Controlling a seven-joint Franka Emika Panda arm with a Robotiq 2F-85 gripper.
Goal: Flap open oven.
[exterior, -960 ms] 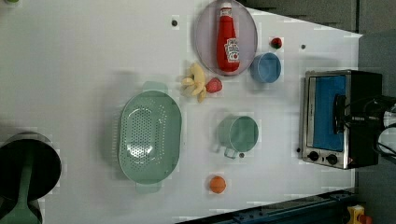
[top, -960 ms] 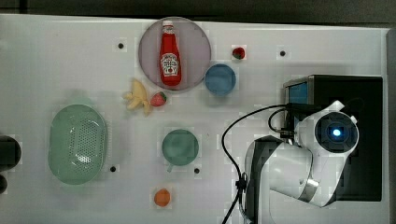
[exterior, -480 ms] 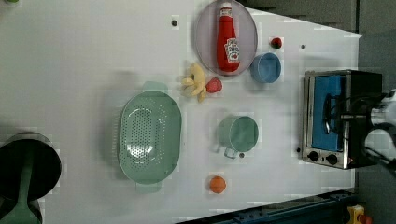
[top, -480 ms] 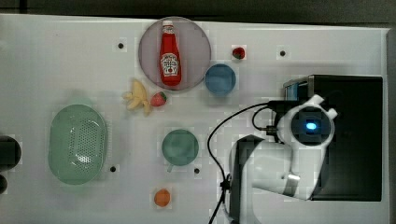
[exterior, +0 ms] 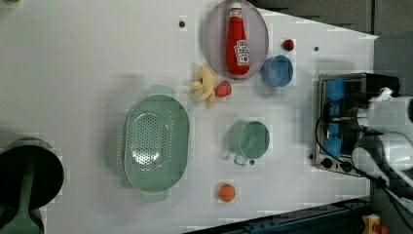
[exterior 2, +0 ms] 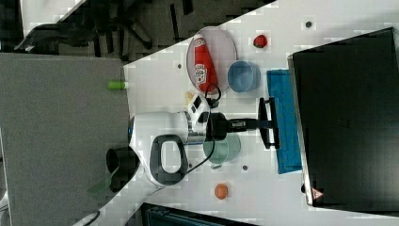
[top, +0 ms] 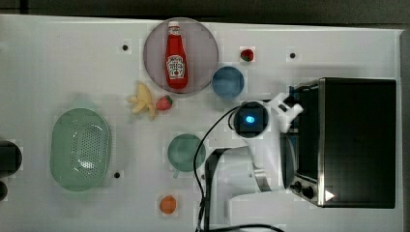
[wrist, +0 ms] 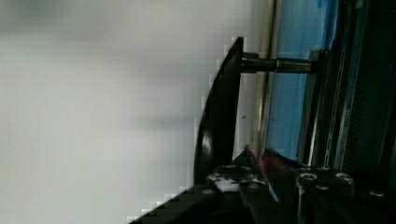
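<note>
Pincer (exterior 2: 269, 123): clamped on the handle (exterior 2: 272, 106) of the oven (exterior 2: 348, 117).
Door (exterior 2: 284, 122): blue glass, swung partly down.
Oven: at one end of the worktop (top: 63, 63).

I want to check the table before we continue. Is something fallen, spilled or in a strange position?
The ketchup bottle lies flat on the plate instead of standing. A strawberry sits on the table touching a peeled banana. The oven door is flapped down. Nothing looks spilled or broken.
</note>
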